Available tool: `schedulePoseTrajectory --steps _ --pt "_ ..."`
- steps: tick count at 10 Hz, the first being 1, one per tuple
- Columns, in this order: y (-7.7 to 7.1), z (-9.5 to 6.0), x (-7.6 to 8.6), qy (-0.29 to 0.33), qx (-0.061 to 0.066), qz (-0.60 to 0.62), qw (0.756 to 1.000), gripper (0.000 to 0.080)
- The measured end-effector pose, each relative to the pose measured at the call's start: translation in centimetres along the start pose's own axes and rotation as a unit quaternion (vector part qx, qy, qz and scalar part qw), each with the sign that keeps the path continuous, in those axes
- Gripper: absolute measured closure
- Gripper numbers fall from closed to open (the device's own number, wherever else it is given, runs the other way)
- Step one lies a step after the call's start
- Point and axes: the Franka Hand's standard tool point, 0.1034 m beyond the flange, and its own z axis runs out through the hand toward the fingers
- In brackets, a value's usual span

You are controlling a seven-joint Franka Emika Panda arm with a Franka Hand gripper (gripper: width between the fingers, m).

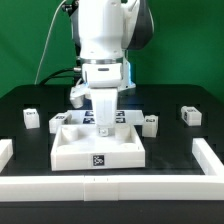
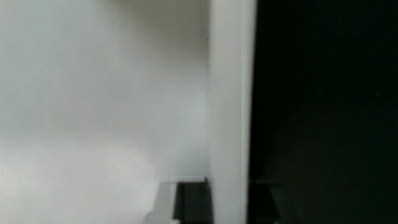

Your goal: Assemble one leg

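Observation:
The large white tray piece (image 1: 70,152) lies flat in the middle of the black table. My gripper (image 1: 103,126) reaches straight down onto its far edge. In the wrist view the tray's broad white face (image 2: 107,100) fills one side, and its thin edge runs between my dark fingers (image 2: 192,205). The gripper (image 2: 231,198) looks shut on that edge. Several legs stand loose on the table: two at the exterior view's left (image 1: 32,119) (image 1: 60,119) and two at its right (image 1: 150,123) (image 1: 190,115). None is in my gripper.
Long white border bars run along the front (image 1: 110,186), the left (image 1: 5,150) and the right (image 1: 210,155). The marker board (image 1: 122,117) shows behind the tray, partly hidden by my arm. Black table (image 2: 329,100) lies beyond the tray's edge.

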Motion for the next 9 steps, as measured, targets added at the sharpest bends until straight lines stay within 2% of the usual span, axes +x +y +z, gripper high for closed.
schedulePoseTrajectory --steps 3,6,8,9 --pt "2.1 0.0 1.9 -0.005 0.008 -0.006 1.000 0.0740" --pt "2.7 0.1 5.5 -0.004 0.003 0.083 0.997 0.0739" --pt "3.7 0.1 7.0 -0.003 -0.003 0.103 0.995 0.0739" --pt "4.2 0.1 7.0 -0.001 -0.006 0.101 0.995 0.0739"
